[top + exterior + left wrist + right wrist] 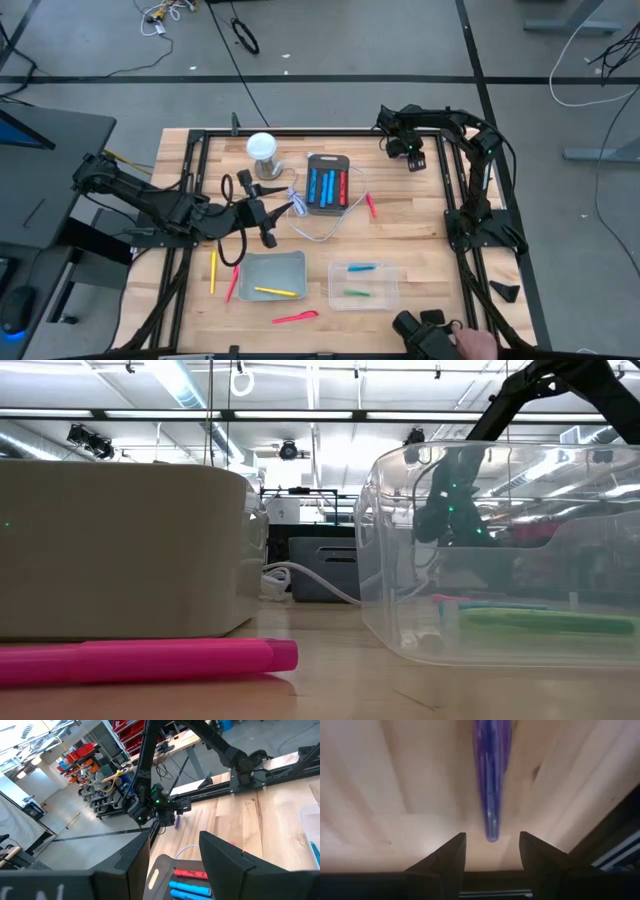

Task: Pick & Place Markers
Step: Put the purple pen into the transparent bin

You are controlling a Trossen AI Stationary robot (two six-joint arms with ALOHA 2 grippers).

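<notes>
My right gripper (491, 842) is open and points down at the table's far right part (415, 160). A purple marker (491, 775) lies on the wood, its end between the fingers and apart from both. My left gripper (266, 226) hovers open left of the dark tray (328, 186), which holds blue markers (186, 889) and one red one (190, 873). A clear box (363, 284) holds a blue (360, 268) and a green marker (357, 293). A yellow marker (275, 291) lies in the grey tray (272, 268). Loose on the table lie pink (295, 317), red (371, 205), yellow (213, 270) and another red (232, 283) marker.
A white coiled cable (318, 228) runs from the dark tray toward the left gripper. A white round object (262, 148) stands at the far side. A black frame (470, 200) borders the table. A person's hand (472, 342) with a dark device is at the near right edge.
</notes>
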